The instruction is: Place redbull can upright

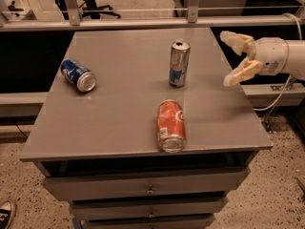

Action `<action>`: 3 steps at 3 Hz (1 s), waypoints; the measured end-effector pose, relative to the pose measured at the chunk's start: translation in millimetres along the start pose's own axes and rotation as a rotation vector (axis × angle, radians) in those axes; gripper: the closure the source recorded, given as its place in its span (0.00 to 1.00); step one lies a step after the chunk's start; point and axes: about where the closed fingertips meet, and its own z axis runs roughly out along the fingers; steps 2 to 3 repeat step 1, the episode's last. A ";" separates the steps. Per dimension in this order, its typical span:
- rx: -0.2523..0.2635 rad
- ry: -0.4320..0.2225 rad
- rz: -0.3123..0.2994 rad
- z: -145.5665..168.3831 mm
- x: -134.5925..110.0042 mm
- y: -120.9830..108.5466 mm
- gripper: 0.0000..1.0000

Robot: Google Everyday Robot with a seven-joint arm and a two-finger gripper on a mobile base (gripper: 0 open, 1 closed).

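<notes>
The redbull can (179, 64) is slim and silver with blue patches. It stands upright on the grey table (119, 113), right of the middle toward the back. My gripper (229, 57) is at the table's right edge, well to the right of the can and apart from it. Its cream fingers (242, 72) are spread open and hold nothing.
A wider dark blue can (78, 75) lies on its side at the left of the table. An orange-red can (170, 125) lies on its side near the front edge. Drawers (150, 190) sit below the tabletop. A rail (143, 23) runs behind the table.
</notes>
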 end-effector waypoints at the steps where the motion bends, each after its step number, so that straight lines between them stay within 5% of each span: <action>1: 0.014 0.008 -0.004 -10.5 -0.6 0.8 0.00; 3: 0.014 0.008 -0.004 -10.5 -0.6 0.8 0.00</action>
